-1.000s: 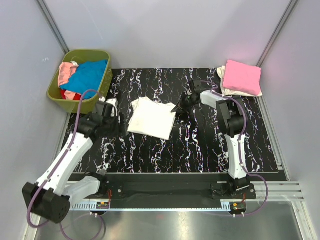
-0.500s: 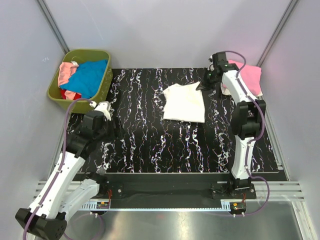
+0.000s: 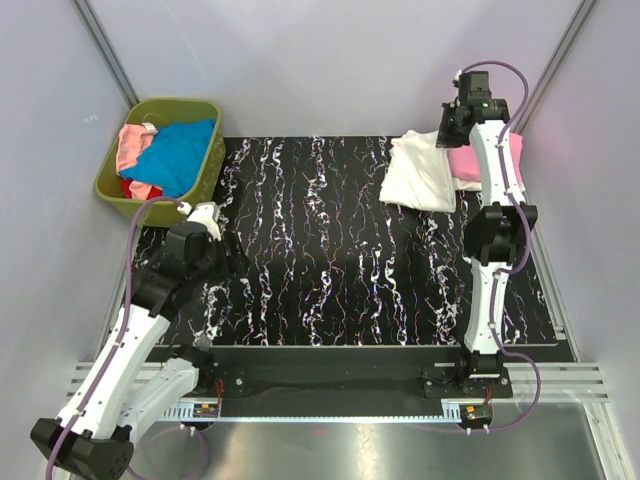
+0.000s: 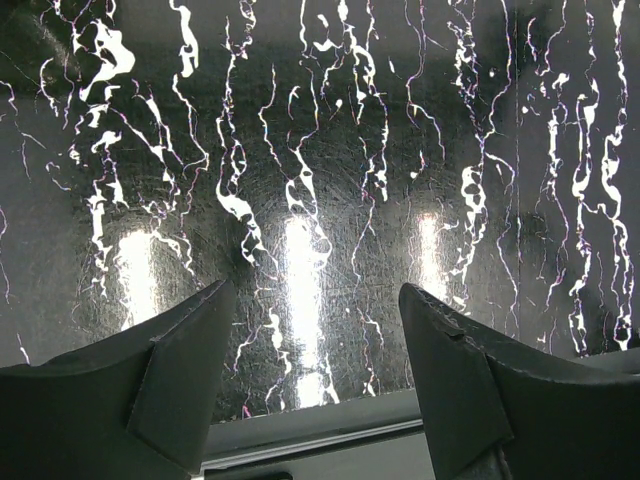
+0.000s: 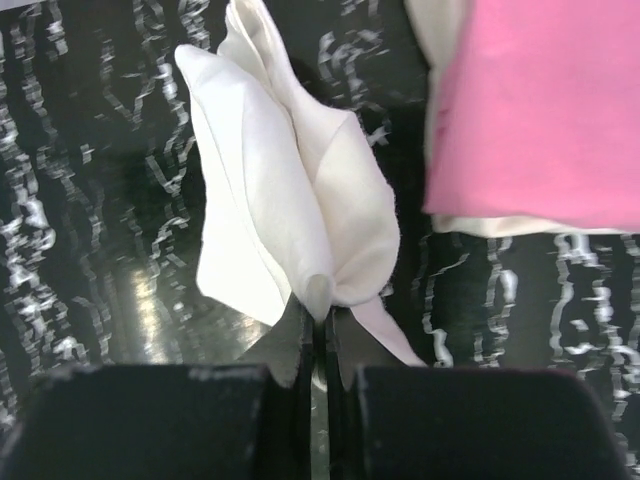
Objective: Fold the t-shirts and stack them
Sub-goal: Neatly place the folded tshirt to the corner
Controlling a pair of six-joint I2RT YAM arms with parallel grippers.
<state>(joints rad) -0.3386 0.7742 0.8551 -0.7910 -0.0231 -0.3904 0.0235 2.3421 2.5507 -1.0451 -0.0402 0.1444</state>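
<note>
The right pincer (image 5: 322,325) is clenching a bunched edge of the soft, folded white t-shirt (image 3: 418,172), holding it beside the flat pink folded shirt (image 3: 466,164) that is lying on a cream shirt (image 5: 520,226). That stacking step looks nearly done. Crumpled blue shirt (image 3: 180,155) and others are lying unfolded in the olive plastic basket (image 3: 108,186). The left pincer (image 4: 310,370) is hanging released over the glossy black marbled tabletop (image 3: 330,275).

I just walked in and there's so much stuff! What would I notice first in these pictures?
Probably the white t-shirt, bunched up at the table's far right and pinched in the right arm's fingers, beside the folded pink t-shirt. Next comes the green basket at the far left, heaped with bright blue, pink and red shirts. The left arm's fingers hang open over the black marbled table.
</note>
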